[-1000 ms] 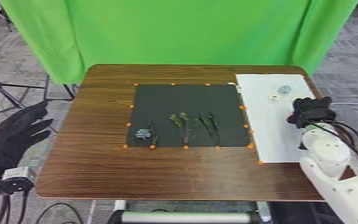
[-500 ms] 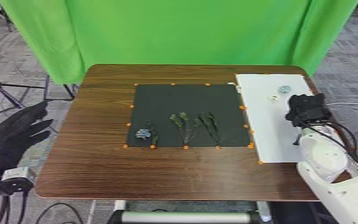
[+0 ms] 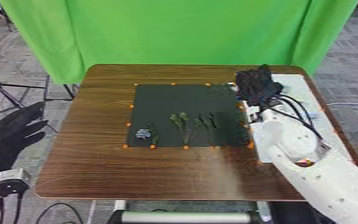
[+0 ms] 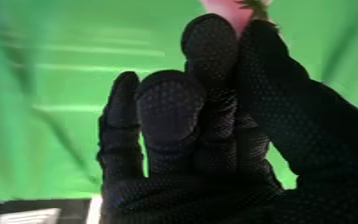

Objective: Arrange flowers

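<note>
Partway there, my right robot hand (image 3: 258, 86) pinches a pink flower (image 4: 226, 11) (unplaced) beside the black mat (image 3: 180, 97), sprigs (image 3: 181, 119) laid on it.

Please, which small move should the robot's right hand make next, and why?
Perhaps the black-gloved right hand should lower the pink-and-green piece it pinches onto the flat black mat: it hovers near the mat's edge, and leafy green sprigs lie there.

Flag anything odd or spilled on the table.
Nothing stands out: blue flower and green sprigs lie on the dark mat, the right hand pinches something pink. The right arm hides part of the white sheet.
</note>
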`<state>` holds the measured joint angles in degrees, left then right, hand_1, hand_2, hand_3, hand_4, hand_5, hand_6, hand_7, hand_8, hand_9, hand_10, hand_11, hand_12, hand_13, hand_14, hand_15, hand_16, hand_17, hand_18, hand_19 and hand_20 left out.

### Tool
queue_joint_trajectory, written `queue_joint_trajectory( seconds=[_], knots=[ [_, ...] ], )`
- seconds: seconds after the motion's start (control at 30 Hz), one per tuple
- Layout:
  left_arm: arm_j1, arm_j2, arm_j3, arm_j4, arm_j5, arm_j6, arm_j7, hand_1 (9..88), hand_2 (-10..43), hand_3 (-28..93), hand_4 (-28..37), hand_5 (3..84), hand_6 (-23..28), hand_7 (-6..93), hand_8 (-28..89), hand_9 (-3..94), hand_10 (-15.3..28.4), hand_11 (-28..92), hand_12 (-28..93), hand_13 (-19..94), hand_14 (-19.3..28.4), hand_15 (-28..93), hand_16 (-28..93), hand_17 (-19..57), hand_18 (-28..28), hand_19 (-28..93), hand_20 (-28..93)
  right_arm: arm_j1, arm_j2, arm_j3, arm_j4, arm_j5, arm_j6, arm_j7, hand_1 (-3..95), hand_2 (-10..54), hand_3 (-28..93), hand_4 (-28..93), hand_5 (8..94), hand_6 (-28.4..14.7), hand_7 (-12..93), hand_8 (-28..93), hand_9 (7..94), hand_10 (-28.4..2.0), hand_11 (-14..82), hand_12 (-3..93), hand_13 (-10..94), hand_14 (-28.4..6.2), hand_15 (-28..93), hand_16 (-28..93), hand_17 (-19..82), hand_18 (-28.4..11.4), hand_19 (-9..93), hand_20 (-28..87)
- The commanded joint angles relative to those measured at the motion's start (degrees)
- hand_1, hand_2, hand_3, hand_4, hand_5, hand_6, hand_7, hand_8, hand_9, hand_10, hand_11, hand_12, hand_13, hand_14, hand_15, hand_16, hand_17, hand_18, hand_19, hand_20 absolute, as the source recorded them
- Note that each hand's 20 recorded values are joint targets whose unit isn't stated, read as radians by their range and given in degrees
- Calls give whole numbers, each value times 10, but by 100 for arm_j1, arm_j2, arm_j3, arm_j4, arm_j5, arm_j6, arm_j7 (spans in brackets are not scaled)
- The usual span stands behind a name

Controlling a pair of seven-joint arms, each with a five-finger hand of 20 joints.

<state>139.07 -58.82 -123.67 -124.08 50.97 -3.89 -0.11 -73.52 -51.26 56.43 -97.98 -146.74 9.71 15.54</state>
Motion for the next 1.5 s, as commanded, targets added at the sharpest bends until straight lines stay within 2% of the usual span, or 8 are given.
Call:
queue_joint_trajectory(
  seconds=[0.03, 0.13, 0.2, 0.33, 0.6, 0.67, 1.2, 1.5],
  knots=[
    [88, -59, 78, 16, -21, 163, -36, 231, -47, 706, -283, 227, 11, 217, -104, 180, 87, 148, 189, 151, 118, 225, 36, -93, 192, 396, 66, 1104, -1035, -1057, 26, 80, -131, -427, 474, -95, 829, -283, 667, 38, 534, 18, 863, -42, 240, 507, 744, -37, 702, 288, 189, -163, 678, 446],
    [108, -79, 125, 14, -9, 189, -34, 231, -47, 706, -283, 227, 10, 218, -104, 179, 87, 148, 188, 151, 118, 224, 36, -93, 192, 396, 66, 1297, -1421, -1379, 314, -96, -282, -538, 473, -95, 831, -283, 667, 39, 533, 19, 864, -41, 238, 508, 743, -37, 706, 288, 189, -163, 678, 446],
    [52, -29, 166, 36, -2, 205, -53, 230, -47, 708, -283, 227, 11, 217, -104, 180, 87, 148, 188, 151, 117, 224, 36, -93, 192, 396, 66, 1355, -1642, -1538, 503, -210, -340, -532, 472, -95, 832, -283, 668, 40, 533, 20, 865, -41, 236, 509, 742, -38, 707, 288, 187, -161, 677, 446],
    [32, -4, 208, 47, 6, 284, 10, 230, -47, 707, -283, 226, 10, 218, -103, 179, 87, 149, 188, 151, 117, 224, 36, -93, 192, 396, 67, 1337, -2094, -1647, 915, -480, -498, -583, 470, -95, 835, -283, 668, 41, 534, 21, 866, -40, 232, 514, 741, -39, 709, 287, 185, -160, 674, 446],
    [-11, 66, 249, 54, -2, 320, -20, 230, -47, 708, -283, 225, 10, 218, -104, 178, 87, 148, 189, 150, 117, 223, 37, -93, 192, 396, 68, 1253, -2581, -1793, 1449, -960, -751, -563, 467, -95, 840, -283, 667, 41, 533, 22, 868, -40, 225, 519, 739, -39, 712, 285, 184, -159, 671, 447],
    [-39, 89, 278, 62, 46, 349, -10, 231, -47, 707, -283, 223, 10, 218, -104, 177, 86, 148, 189, 150, 117, 224, 37, -93, 192, 397, 68, 1229, -2670, -1839, 1551, -1200, -758, -475, 466, -95, 843, -283, 667, 41, 533, 22, 868, -39, 223, 520, 739, -39, 712, 285, 184, -160, 671, 447],
    [-224, 259, 375, 138, 19, 237, -124, 232, -46, 706, -283, 212, 8, 218, -103, 169, 84, 144, 195, 149, 114, 217, 40, -92, 191, 394, 68, 1127, -3223, -2045, 2101, -1814, -915, 269, 457, -95, 858, -282, 672, 36, 527, 26, 871, -44, 219, 520, 736, -46, 721, 284, 183, -165, 677, 454],
    [-307, 326, 432, 174, 12, 199, -164, 231, -46, 707, -283, 213, 9, 218, -103, 169, 84, 144, 196, 149, 114, 215, 41, -92, 191, 394, 68, 1098, -3367, -2004, 2403, -2047, -758, 429, 460, -95, 852, -282, 676, 34, 521, 33, 871, -45, 223, 515, 737, -47, 724, 283, 185, -167, 680, 455]
  ],
)
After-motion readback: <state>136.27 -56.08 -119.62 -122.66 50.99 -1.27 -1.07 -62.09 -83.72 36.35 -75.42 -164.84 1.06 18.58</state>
